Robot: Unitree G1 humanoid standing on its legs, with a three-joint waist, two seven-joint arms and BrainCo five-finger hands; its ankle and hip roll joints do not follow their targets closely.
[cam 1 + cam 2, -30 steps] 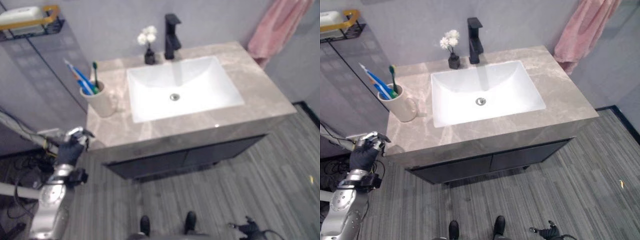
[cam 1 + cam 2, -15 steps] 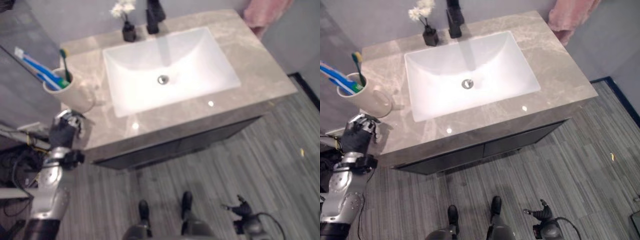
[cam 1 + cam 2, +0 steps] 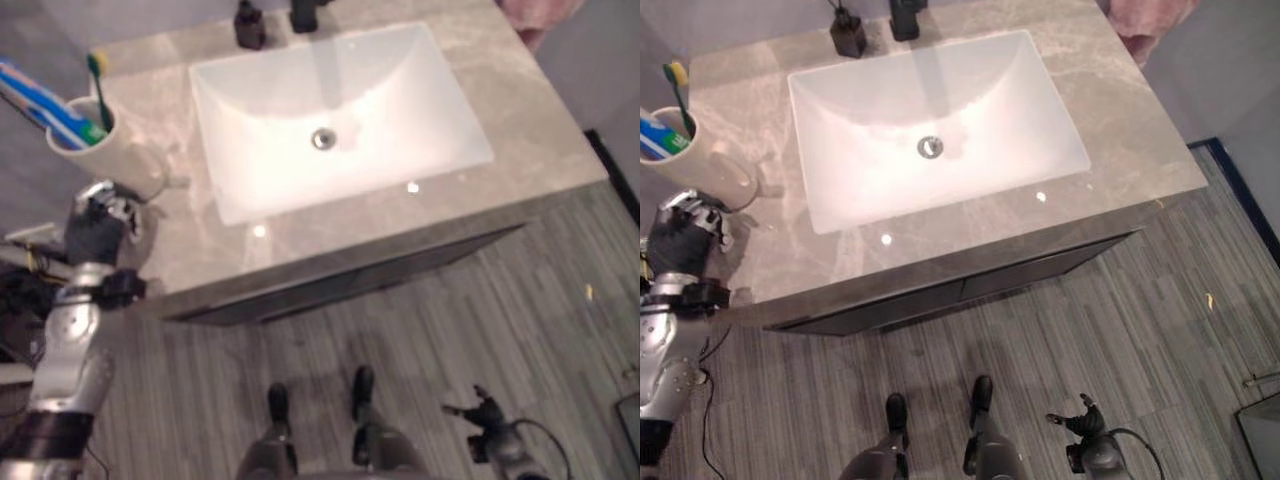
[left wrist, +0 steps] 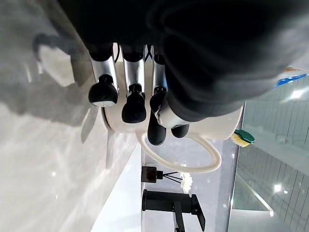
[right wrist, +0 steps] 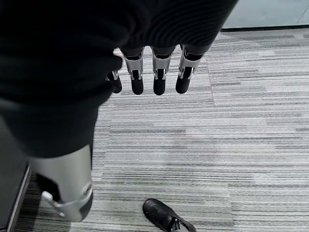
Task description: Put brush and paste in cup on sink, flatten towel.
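Left eye: cup far left on counter, brush upright in it, paste leaning left; left hand just near of cup, empty
Left wrist: fingers loosely curled, holding nothing, cup handle just beyond
Right wrist: right hand relaxed above floor

cream cup holds brush upright and paste leaning on sink counter.
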